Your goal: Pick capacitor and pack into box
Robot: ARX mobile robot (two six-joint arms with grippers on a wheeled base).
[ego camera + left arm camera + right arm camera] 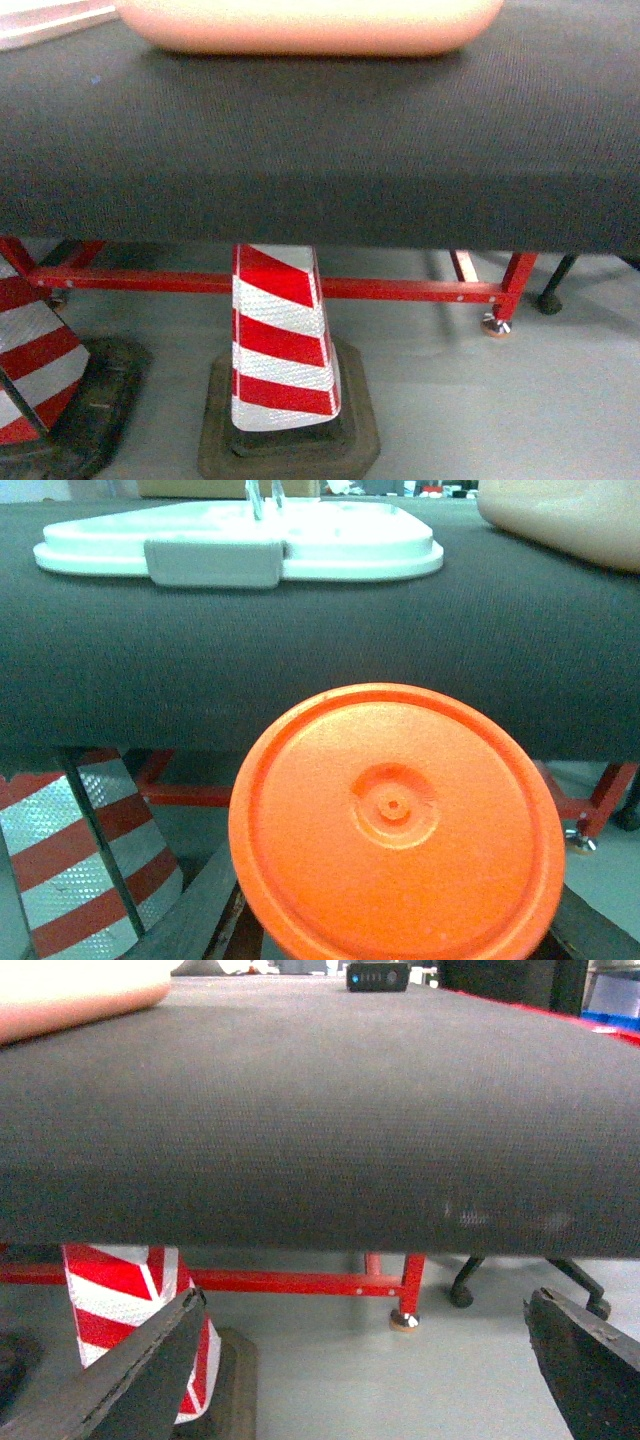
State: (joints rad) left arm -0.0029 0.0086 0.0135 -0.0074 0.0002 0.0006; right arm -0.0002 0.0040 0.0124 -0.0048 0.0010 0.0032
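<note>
I'm seeing the box sitting on the table, toward its near side, with its lid lying flat to its left. Under the table, a striped cone is standing before the crossbar, another at left.
</note>
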